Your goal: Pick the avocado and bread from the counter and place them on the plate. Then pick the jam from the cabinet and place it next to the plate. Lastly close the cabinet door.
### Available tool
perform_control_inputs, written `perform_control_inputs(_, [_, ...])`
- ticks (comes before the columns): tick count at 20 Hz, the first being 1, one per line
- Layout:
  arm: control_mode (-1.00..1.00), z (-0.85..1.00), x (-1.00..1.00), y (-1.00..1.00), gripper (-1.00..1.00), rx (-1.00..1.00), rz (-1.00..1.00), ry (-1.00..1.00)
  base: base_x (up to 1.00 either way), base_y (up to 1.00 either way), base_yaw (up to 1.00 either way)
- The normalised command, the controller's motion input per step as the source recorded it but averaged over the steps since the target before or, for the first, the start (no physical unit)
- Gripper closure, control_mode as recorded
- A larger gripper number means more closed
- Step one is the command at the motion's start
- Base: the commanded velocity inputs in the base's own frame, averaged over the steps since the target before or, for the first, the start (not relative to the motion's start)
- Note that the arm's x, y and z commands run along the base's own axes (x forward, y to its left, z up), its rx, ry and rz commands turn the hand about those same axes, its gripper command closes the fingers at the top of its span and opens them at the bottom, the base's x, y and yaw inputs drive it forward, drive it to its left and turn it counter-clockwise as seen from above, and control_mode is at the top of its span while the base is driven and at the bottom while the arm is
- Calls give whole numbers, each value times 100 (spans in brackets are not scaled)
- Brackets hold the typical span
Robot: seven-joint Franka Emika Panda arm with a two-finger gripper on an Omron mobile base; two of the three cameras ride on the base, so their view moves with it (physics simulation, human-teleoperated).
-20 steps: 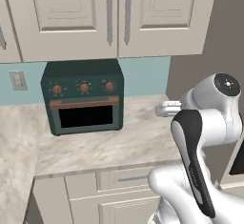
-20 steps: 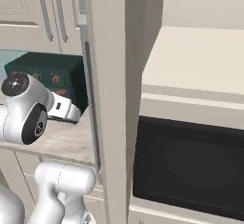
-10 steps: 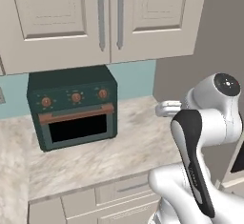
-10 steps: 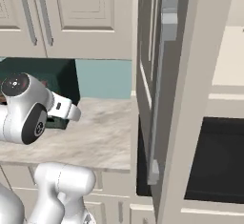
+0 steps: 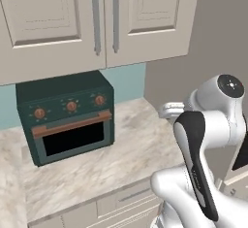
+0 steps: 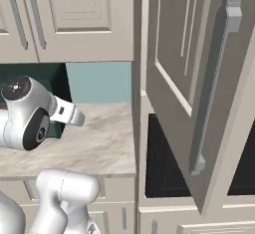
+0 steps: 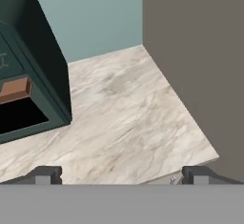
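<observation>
Right now the white arm's two-finger gripper point(image 7: 121, 175) is hanging wide open and holding nothing, its dark fingertips point(image 7: 45, 174) spread far apart above the beige marbled stone counter point(image 7: 124, 118), looking toward the back corner where the teal wall is meeting a tall grey-brown side panel point(image 7: 195, 51). A dark green toaster oven with copper knobs and a copper handle point(image 5: 68, 120) is sitting against the back edge of the counter, left of that corner, under a pair of closed cream wall cupboards with slim metal handles point(image 5: 104, 21). Seen from the right base camera, the tall cream cabinet door with the raised panel and long metal bar handle point(image 6: 199, 78) is standing swung out toward the robot, past the counter's right end, with a dark appliance opening point(image 6: 164, 163) showing beneath it; the door is presumably being left ajar so the jar can be reached before the final closing step. The stretch of counter facing the gripper is carrying only the toaster oven, so the avocado, bread, plate and jam cannot be placed from here. The arm is tucked close to its base with the claw spread, which seems a travelling pose, ready for a first grasp.
</observation>
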Motion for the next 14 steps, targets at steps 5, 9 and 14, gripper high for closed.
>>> perform_control_inputs(5, [100, 0, 0, 0, -100, 0, 0, 0, 0, 0, -34])
perform_control_inputs(9, [100, 0, 0, 0, -100, 0, 0, 0, -4, -8, -23])
perform_control_inputs(14, [100, 0, 0, 0, -100, 0, 0, 0, -23, -16, -2])
